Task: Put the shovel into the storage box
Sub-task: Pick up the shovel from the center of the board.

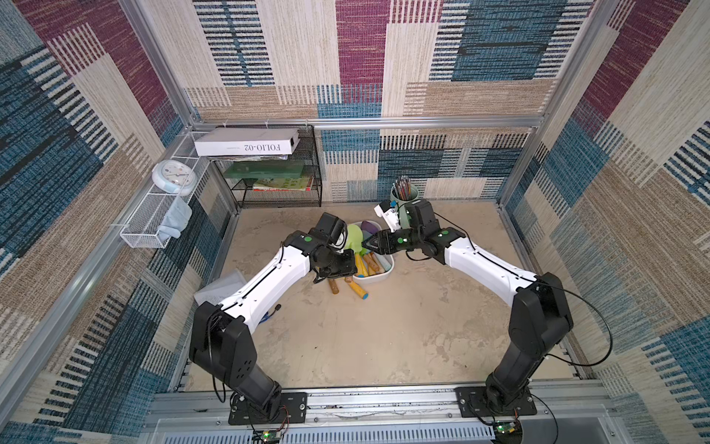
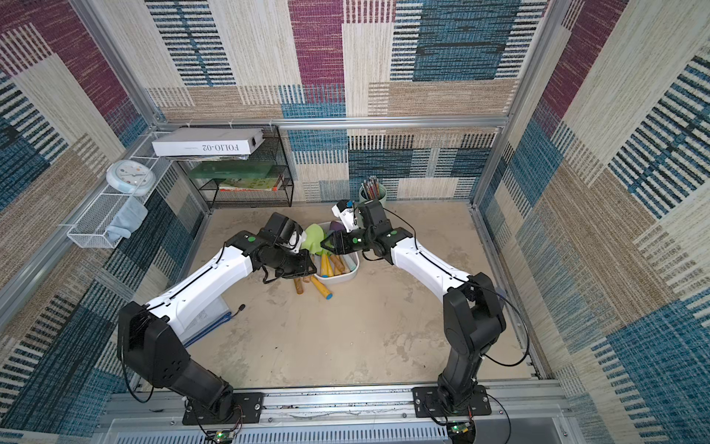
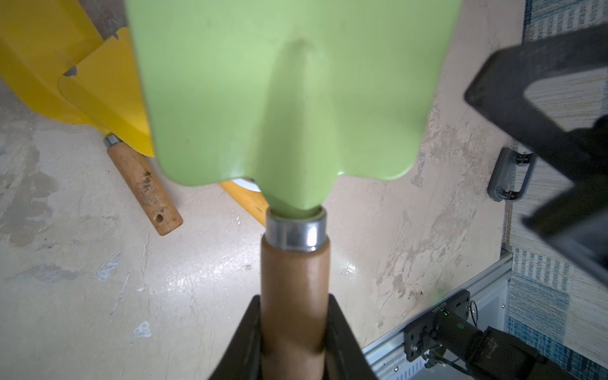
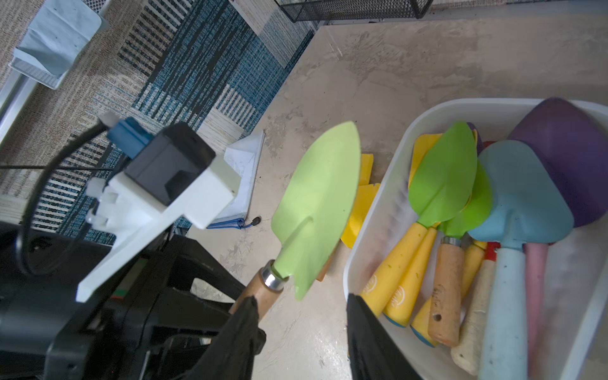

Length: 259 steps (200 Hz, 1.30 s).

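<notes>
My left gripper [image 3: 294,306] is shut on the wooden handle of a light green shovel [image 3: 296,98]. The shovel's blade [image 1: 352,234] hangs in the air just outside the left wall of the storage box [image 1: 384,275], a white tub holding several shovels with yellow, green, teal and purple parts. My right gripper [image 4: 301,306] is open, reaching over the box with its tips [image 1: 364,243] next to the held shovel [image 4: 319,197]. Part of the held shovel and the floor show between its jaws. Two yellow shovels [image 1: 359,292] lie on the floor beside the box [image 4: 378,210], partly hidden under my left gripper.
A mint-green pencil cup [image 1: 401,192] stands behind the right wrist. A black wire rack [image 1: 276,173] with books fills the back left corner. A white mesh basket [image 1: 153,226] hangs on the left wall. A zip pouch [image 1: 219,288] lies under the left forearm.
</notes>
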### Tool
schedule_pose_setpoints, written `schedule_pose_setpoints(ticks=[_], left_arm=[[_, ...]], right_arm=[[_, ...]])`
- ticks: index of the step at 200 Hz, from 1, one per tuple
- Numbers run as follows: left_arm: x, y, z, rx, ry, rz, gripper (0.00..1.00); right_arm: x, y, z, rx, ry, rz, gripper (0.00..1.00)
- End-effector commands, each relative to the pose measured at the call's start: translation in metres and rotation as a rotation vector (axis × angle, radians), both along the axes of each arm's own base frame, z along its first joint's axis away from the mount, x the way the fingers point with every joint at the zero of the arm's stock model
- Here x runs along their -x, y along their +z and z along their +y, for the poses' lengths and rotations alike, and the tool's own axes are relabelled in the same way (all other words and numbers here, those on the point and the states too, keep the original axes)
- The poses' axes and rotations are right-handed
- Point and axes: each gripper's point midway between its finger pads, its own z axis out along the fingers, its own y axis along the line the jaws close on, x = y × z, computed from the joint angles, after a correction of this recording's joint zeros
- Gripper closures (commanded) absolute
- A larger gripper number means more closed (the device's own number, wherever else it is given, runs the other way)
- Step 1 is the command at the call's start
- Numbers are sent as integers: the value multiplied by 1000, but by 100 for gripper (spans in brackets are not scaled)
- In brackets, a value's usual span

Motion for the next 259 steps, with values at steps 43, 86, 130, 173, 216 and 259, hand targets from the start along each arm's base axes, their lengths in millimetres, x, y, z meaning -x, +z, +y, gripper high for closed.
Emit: schedule_pose_setpoints(ticks=[43, 86, 130, 173, 216, 259], left_arm=[[-5, 11, -10, 50, 22, -47, 100], [-5, 15, -15, 86, 39, -59, 100], [-5, 17, -19, 109, 49, -66, 100], [-6, 20, -22, 119, 53, -75, 100], [-5, 22, -26, 129, 40, -77, 80], [-2, 28, -27, 142, 23, -90, 11]], right_arm=[[-8, 5, 10, -60, -16, 14, 55], [-13, 6, 13, -79, -27, 21, 64], [-16, 5, 16, -95, -32, 28, 73], [-18, 5, 16, -100, -40, 28, 85], [-21, 3, 16, -97, -48, 31, 100], [-25, 0, 16, -85, -63, 30, 100]])
